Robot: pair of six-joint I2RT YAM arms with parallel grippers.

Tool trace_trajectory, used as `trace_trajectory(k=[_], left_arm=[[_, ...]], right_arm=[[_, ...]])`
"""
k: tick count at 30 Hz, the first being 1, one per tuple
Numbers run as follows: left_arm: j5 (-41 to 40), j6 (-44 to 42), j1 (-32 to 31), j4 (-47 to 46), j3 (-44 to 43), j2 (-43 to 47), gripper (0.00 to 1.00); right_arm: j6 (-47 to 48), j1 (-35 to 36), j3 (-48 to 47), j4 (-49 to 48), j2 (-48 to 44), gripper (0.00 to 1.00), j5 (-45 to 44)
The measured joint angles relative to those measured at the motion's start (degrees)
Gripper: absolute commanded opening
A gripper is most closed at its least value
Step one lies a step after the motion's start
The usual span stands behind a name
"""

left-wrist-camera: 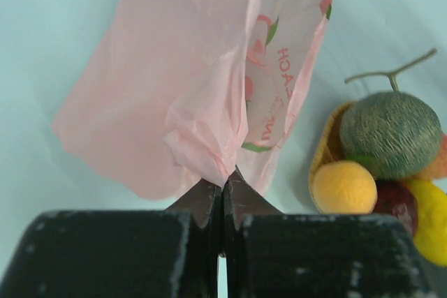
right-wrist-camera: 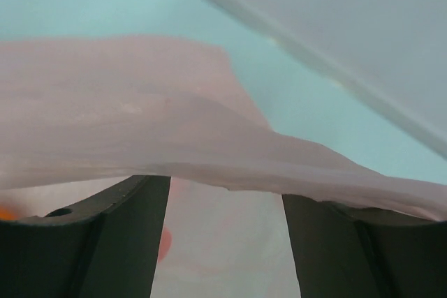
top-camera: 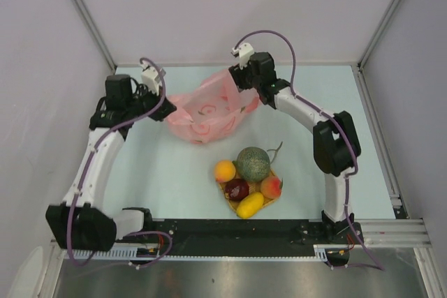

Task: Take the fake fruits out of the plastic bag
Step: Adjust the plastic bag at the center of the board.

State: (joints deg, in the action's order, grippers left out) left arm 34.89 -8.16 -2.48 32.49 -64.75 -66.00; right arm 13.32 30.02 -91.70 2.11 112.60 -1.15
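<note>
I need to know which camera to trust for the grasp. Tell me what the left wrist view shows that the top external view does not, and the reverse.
Only the left wrist view: the left claw shut on a pinched fold of the plastic bag, and the bag's printed lettering. Only the top external view: the whole left arm and right arm, and the right claw at the bag's opposite end. Both: the pink bag, with the melon, orange and yellow fruit lying outside it.

Plastic bag (right-wrist-camera: 133, 109) hides tips of right end effector (right-wrist-camera: 226, 197).
</note>
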Motion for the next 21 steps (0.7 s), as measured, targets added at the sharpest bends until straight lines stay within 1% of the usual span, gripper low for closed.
trace_trajectory(k=[2, 5, 8, 10, 13, 14, 17, 21], left_arm=[[-0.04, 1.03, -0.81, -2.40, -4.07, -5.57, 0.00], [-0.17, 1.64, -2.60, -4.13, -13.77, -15.19, 0.00], [0.74, 1.36, -4.42, -3.72, -21.55, -19.76, 0.00], [1.70, 0.57, -5.11, -3.17, -22.69, -19.47, 0.00], [2.40, -1.03, -5.73, -1.44, -21.03, -17.35, 0.00], [2.40, -1.44, -5.75, -0.98, -19.23, -16.35, 0.00], [2.10, -2.12, -5.79, 0.22, -12.59, -14.01, 0.00], [-0.17, -2.47, -6.43, 1.95, -6.86, -14.88, 0.00]], right_arm=[[0.22, -1.16, -6.14, -1.22, 4.79, 0.68, -1.27], [0.57, -3.32, -12.63, -1.88, 9.90, 0.68, -4.26], [1.75, -5.16, -12.72, -2.12, 10.51, 0.69, -6.03], [2.16, -6.05, -10.19, -2.69, 9.05, 0.69, -5.27], [1.57, -6.47, -3.54, -1.20, 4.57, 0.70, -1.29], [1.11, -6.08, -1.01, -0.98, 2.82, 0.72, 0.24], [0.37, -3.45, 4.55, -0.61, -0.74, 0.72, 4.13], [0.20, 1.60, 6.27, -1.42, -0.55, 0.72, 7.45]])
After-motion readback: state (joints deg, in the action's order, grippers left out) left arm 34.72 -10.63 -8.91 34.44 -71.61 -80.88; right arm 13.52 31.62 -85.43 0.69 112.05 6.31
